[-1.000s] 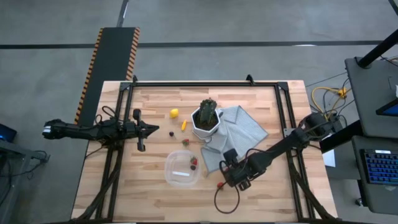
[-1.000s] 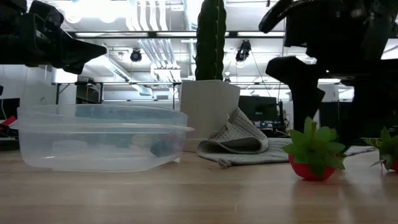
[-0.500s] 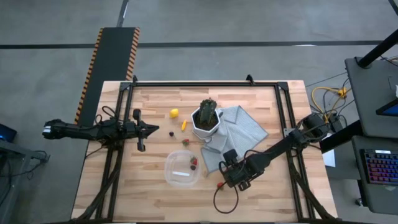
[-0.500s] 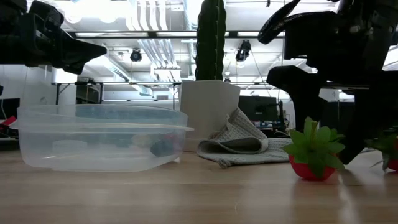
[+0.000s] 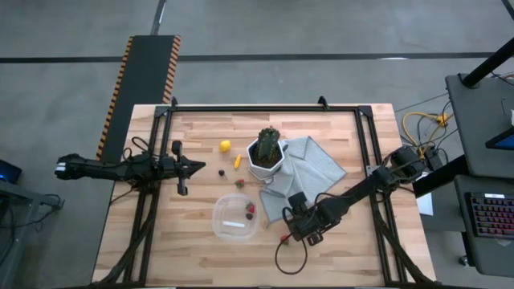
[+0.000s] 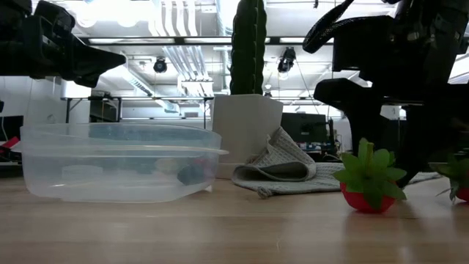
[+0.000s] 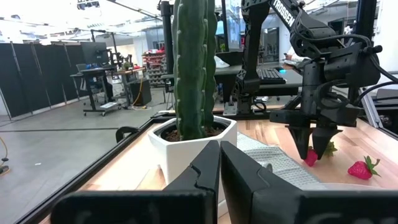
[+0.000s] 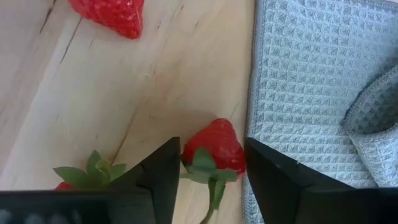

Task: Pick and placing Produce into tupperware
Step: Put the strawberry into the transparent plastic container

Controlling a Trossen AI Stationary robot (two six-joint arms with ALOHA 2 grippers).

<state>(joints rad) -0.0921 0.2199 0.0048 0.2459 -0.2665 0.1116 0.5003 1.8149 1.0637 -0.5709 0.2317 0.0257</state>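
The right pincer (image 8: 211,165) straddles a strawberry (image 8: 214,149), fingers partly open, nothing gripped; squeezing off-centre could squirt it onto the cloth (image 8: 323,81).

Right gripper (image 5: 287,236) is down low near the table's front edge, right of centre, fingers parted and pointing down; left gripper (image 5: 201,166) hangs level over the left side of the table, fingers pressed together, arm stretched in from the left edge.

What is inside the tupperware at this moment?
The tupperware holds one strawberry near its wall, a dark berry beside it and a white label. The low view shows a dark blurred piece inside.
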